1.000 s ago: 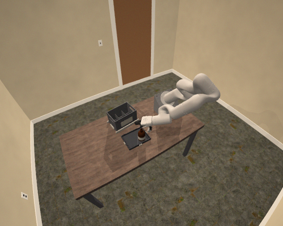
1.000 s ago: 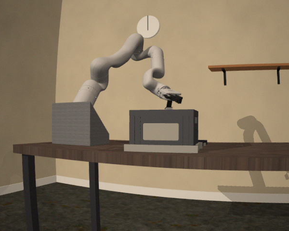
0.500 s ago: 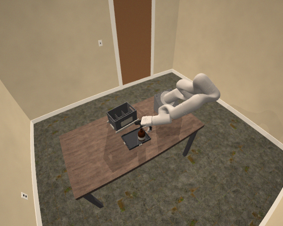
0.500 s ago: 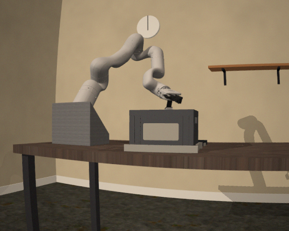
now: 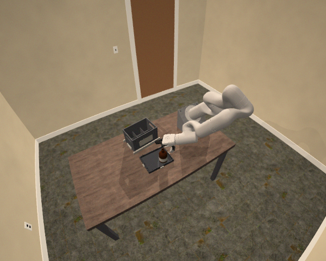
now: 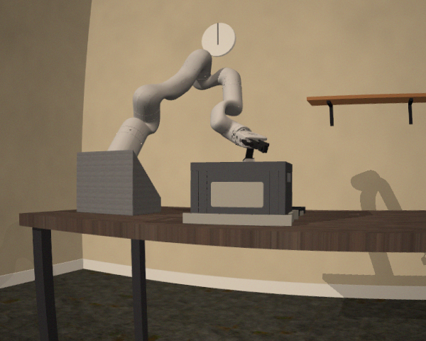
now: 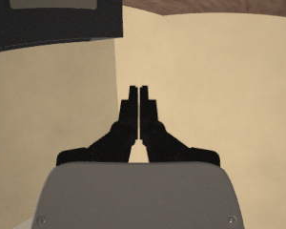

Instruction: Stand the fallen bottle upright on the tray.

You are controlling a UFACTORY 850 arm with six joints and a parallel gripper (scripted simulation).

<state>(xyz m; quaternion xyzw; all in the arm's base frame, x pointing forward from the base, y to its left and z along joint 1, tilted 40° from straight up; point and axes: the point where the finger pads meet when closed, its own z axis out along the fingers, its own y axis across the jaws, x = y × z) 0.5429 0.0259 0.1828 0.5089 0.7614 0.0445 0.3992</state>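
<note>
The brown bottle (image 5: pixel 163 156) with a pale label stands upright on the black tray (image 5: pixel 150 161), near its right side. In the exterior view the crate hides the bottle, and only a dark edge of the tray (image 6: pixel 300 209) shows. The wrist view does not show the bottle. My gripper (image 5: pixel 157 142) (image 6: pixel 266 148) (image 7: pixel 138 97) is shut and empty, its fingertips together. It is tilted sideways, higher than the crate top and apart from the bottle. The dark crate (image 5: pixel 135 144) (image 6: pixel 202 190) (image 7: pixel 62 26) sits level behind the tray.
A pale base (image 6: pixel 237 219) lies under the crate, on the wooden table (image 5: pixel 101 179) (image 6: pixel 352 234). The grey robot mount (image 6: pixel 105 183) stands at the table's end. A shelf (image 6: pixel 369 99) hangs on the wall.
</note>
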